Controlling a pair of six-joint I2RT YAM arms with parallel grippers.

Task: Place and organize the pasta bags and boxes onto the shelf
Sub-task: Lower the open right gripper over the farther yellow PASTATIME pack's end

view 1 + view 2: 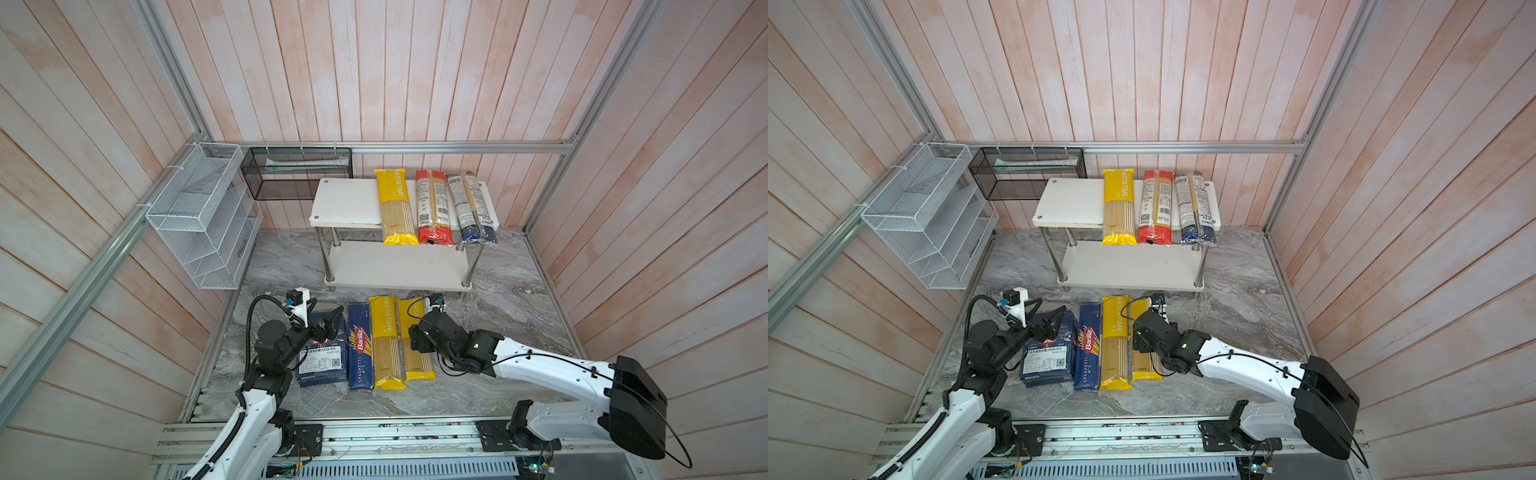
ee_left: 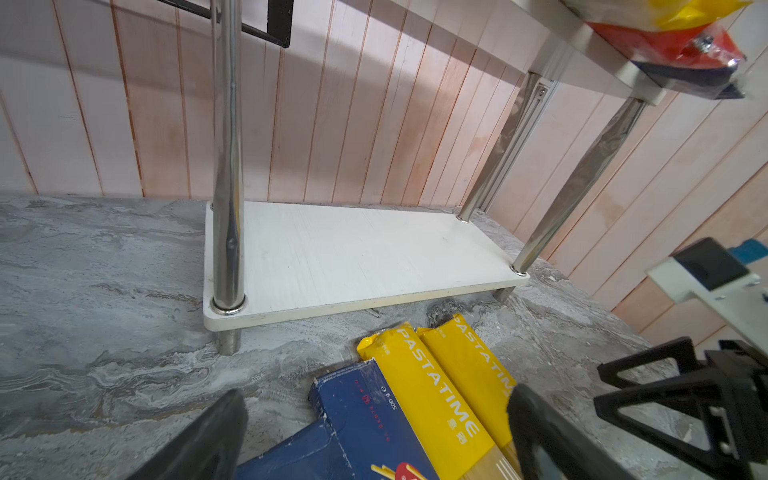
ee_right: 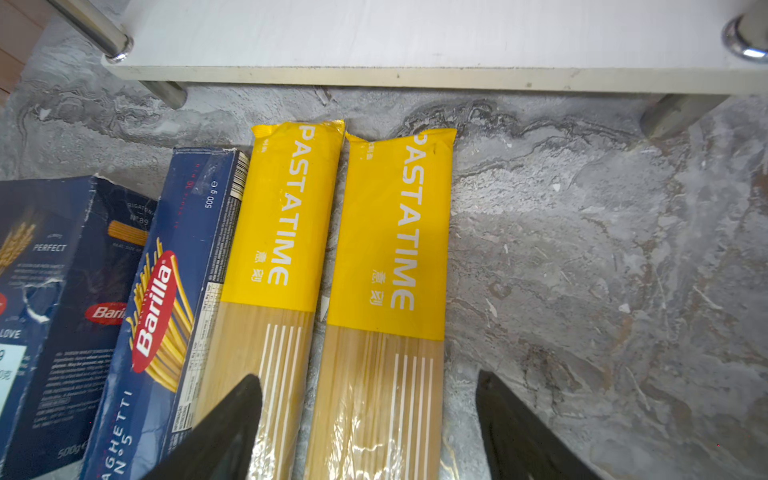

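The low two-tier shelf (image 1: 345, 203), white boards on four chrome legs, stands against the back wall. Three long spaghetti bags lie side by side on its top board, each overhanging the front edge. They are a yellow PASTATIME bag (image 1: 395, 208), a red-ended bag (image 1: 433, 208) and a dark-blue-ended bag (image 1: 471, 208). The lower board is bare.

Four items lie in a row on the grey marbled tabletop (image 1: 498, 299), just in front of the shelf. They are a wide dark blue Barilla box (image 1: 324, 365), a narrow dark blue spaghetti box (image 1: 360, 349), an inner yellow bag (image 3: 282, 232) and an outer yellow bag (image 3: 395, 232). By my judgement you are under halfway: three of seven are shelved.

Your right gripper (image 3: 368, 376) has its jaws spread wide above the outer yellow bag, not pinching it. Your left gripper (image 2: 378, 399) is also spread and holds nothing, above the box ends nearest the shelf.

In both top views your arms cover part of the outer yellow bag and of the wide box. The right fingertips do not touch the tabletop. What lies in the black mesh basket (image 1: 297, 172) beside the shelf is too dim to make out.
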